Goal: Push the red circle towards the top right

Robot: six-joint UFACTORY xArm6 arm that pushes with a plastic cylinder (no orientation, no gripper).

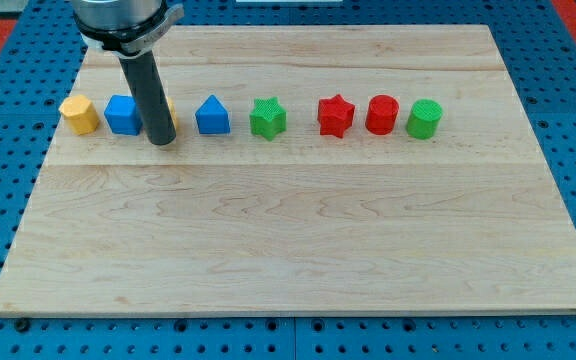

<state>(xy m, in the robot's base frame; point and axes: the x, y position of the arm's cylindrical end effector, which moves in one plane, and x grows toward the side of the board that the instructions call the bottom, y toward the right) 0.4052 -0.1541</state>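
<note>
My tip (163, 141) sits on the wooden tabletop (288, 250), far over on the view's left of the red circle (382, 114). There is no gripper on this rod, so nothing spreads or pinches. The red circle stands in a row: red star (335, 116) just to its left, green circle (424, 119) just to its right. Further left of it come the green star (267, 117), a blue house-shaped block (212, 116), a blue cube (123, 114) and a yellow hexagon (79, 114). A yellow block (171, 106) peeks out behind the rod.
</note>
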